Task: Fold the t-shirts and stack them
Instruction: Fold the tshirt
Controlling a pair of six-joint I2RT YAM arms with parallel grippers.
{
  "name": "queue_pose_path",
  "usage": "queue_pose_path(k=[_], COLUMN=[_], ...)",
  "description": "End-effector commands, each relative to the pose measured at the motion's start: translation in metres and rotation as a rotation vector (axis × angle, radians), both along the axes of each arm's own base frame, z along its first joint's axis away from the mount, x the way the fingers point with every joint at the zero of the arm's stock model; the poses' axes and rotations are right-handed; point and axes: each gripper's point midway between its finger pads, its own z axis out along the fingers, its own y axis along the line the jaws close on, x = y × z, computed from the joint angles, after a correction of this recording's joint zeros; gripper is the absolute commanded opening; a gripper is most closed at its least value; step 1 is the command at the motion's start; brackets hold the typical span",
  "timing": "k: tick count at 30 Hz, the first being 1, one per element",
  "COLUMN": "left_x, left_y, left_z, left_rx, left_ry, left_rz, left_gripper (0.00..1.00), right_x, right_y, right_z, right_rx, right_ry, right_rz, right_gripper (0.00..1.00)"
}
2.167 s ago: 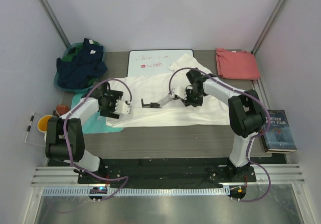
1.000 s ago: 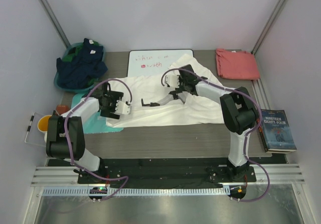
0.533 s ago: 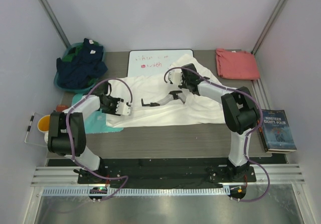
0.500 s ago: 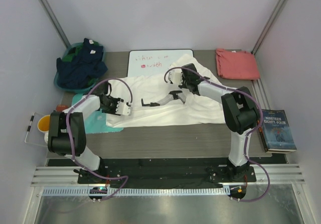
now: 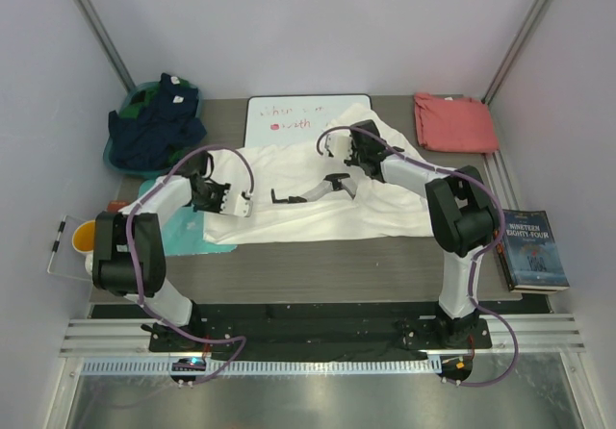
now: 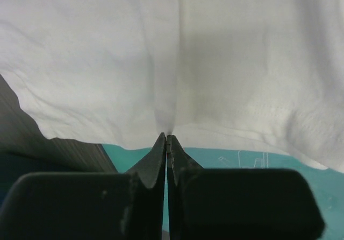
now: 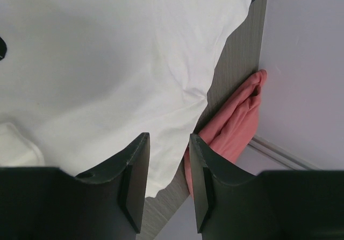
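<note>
Across the middle of the table your cream-white t-shirt lies spread out flat but rumpled, its small black-and-grey print facing up near the centre. Its far edge overlaps the near edge of the whiteboard, and its left end lies over the teal board.

Your left gripper sits at that left end. In the left wrist view its two dark fingers are pressed together, and a crease in the white cloth runs straight down to their tips, so you have a pinch of the shirt's edge. The teal board shows just under that hem, with a strip of bare table to the left.

Your right gripper is over the far part of the same shirt, close to the whiteboard's near right corner. Its fingers stand a little apart with nothing between them; white cloth, bare table and an edge of the salmon-red t-shirt show through the gap. The tips are above the cloth, not touching it.

The salmon-red t-shirt lies folded at the far right corner of the table, against the wall. The white shirt's far right corner comes up just beside it, and you cannot tell whether the two touch.

At the far left a teal basin holds a heap of dark clothes. A book lies by the table's right edge.
</note>
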Motion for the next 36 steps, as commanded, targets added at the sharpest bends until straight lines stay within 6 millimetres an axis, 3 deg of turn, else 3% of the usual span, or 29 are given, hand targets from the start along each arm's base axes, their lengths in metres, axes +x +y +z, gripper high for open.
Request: queue_pose_path(k=[1, 9, 11, 12, 14, 20, 24, 33, 36], left_x=[0.006, 0.008, 0.008, 0.008, 0.005, 0.007, 0.014, 0.028, 0.031], left_y=[0.007, 0.012, 0.008, 0.006, 0.002, -0.001, -0.002, -0.008, -0.009], left_z=[0.015, 0.013, 0.017, 0.019, 0.021, 0.016, 0.011, 0.002, 0.002], left_rx=[0.025, 0.049, 0.021, 0.009, -0.013, -0.014, -0.018, -0.027, -0.028], left_ry=[0.005, 0.002, 0.007, 0.008, 0.02, 0.015, 0.006, 0.0, -0.005], left_rz=[0.031, 0.04, 0.047, 0.048, 0.038, 0.023, 0.033, 0.04, 0.043], left_gripper=[0.0, 0.01, 0.23, 0.49, 0.57, 0.55, 0.47, 0.47, 0.38], right_x=[0.011, 0.008, 0.006, 0.006, 0.005, 0.008, 0.009, 0.013, 0.014], right_y=[-0.022, -0.056, -0.059, -0.059, -0.06, -0.058, -0.057, -0.056, -0.055], right_z=[0.038, 0.038, 0.037, 0.036, 0.035, 0.034, 0.034, 0.034, 0.033], right_rx=[0.012, -0.009, -0.011, -0.012, -0.011, 0.005, 0.01, 0.011, 0.013], right_ry=[-0.11, -0.079, -0.072, -0.07, -0.066, -0.067, -0.067, -0.071, -0.069], right_rz=[-0.063, -0.102, -0.099, -0.099, -0.1, -0.107, -0.109, -0.111, -0.11], right_gripper=[0.41, 0.42, 0.44, 0.44, 0.44, 0.44, 0.44, 0.45, 0.44])
